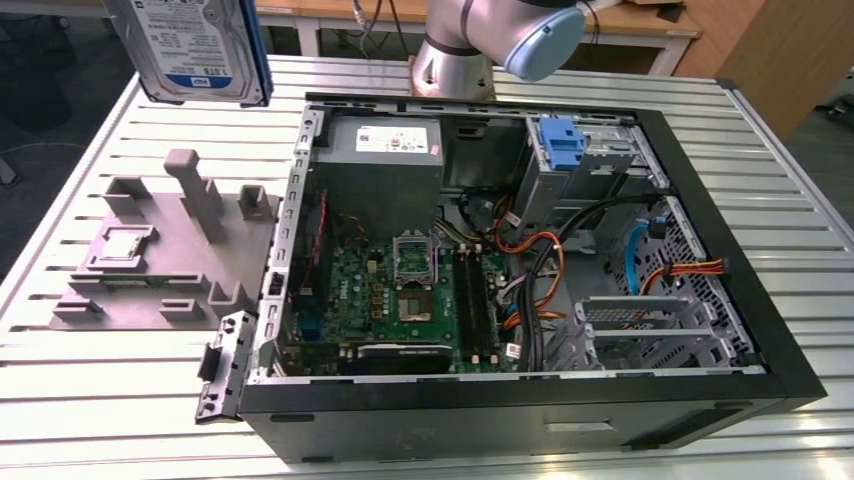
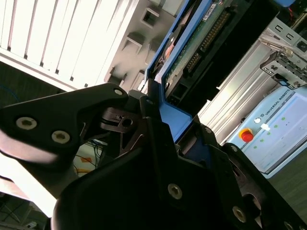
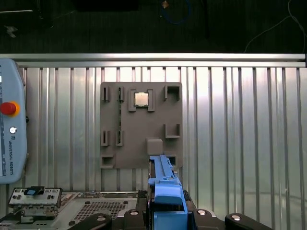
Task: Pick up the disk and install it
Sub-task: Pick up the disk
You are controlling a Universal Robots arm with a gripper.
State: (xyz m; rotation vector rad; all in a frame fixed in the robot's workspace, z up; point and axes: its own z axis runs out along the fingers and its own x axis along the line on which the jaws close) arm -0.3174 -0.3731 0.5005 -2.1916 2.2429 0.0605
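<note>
High over the far corner of the table, at the exterior view's left, the disk (image 1: pixel 194 45) hangs upright in the air, its white label with the blue band facing the camera and its blue frame showing along one edge. In both wrist views the gripper (image 3: pixel 168 212) is pinching the disk by that blue frame, with a black finger (image 2: pixel 148 110) pressed against each side. The second wrist view shows the disk's circuit-board side and connector row running away from the jaws.

Straight below the disk in the first wrist view lies a grey holder plate (image 3: pixel 139 129) with raised pegs and pockets, and a small square chip (image 3: pixel 140 98) sits in one of the pockets. The plate rests on the ribbed metal table (image 1: pixel 107 400), just beside an open computer case (image 1: pixel 534 400). Inside the case are a green board (image 1: pixel 400 290), a grey power box (image 1: pixel 387 140), a bare blue bracket (image 1: pixel 561 140) in the far bay and a metal cage (image 1: pixel 647 330) near the front. The arm (image 1: pixel 494 40) rises behind the case. A control pendant with a red button (image 3: pixel 8 108) lies on the table.
</note>
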